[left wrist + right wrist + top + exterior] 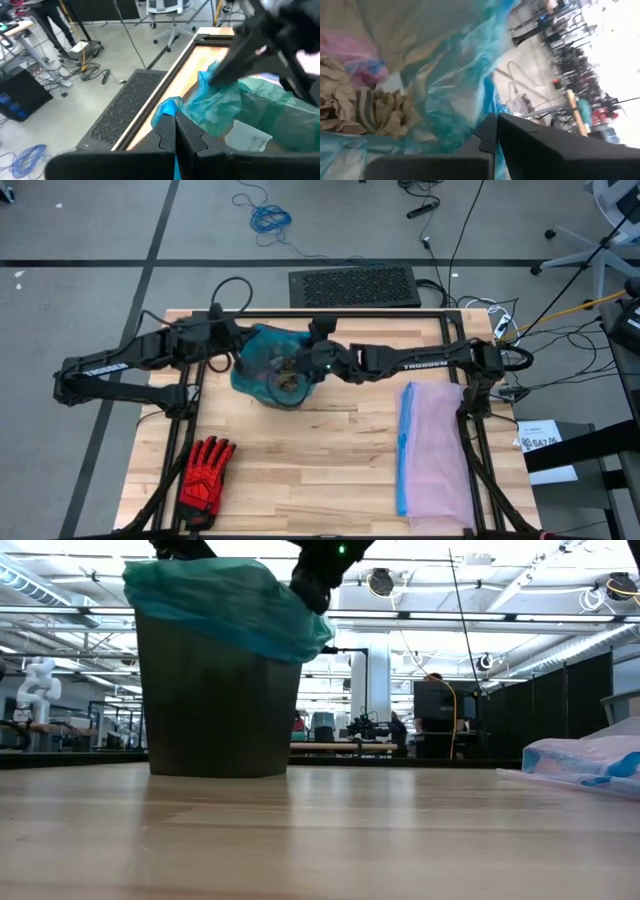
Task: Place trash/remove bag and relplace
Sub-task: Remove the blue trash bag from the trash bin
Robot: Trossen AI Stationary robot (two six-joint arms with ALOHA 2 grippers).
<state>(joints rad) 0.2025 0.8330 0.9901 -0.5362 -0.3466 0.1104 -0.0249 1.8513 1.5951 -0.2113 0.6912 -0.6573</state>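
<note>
A dark bin (215,710) stands at the table's far middle, lined with the teal-green bag (262,358), whose rim folds down over the bin's edge (230,600). Inside lies the trash: tan paper lumps (365,112) and a pink piece (350,55). My left gripper (175,120) is at the bin's left far side, shut on the bag's edge. My right gripper (492,135) reaches from the right to the bin's right rim, shut on the bag there. My left gripper pinches a bunched bit of the bag's rim (167,106) between its two fingertips, slanting slightly down from the table's left. The plastic runs from the fingers across the bin's top. My right gripper pinches the bag's rim fold (482,107) between its fingers, coming from the table's right and slanting down. Several layers look gathered there. The bag stays on the bin, its skirt (300,635) hanging below the fingers.
A red-and-black glove (205,472) lies near the table's front left. A pale lilac bag with a blue rim (435,450) lies flat along the right side. A black mat (355,286) sits on the floor beyond the far edge. Bare wood fills the near middle.
</note>
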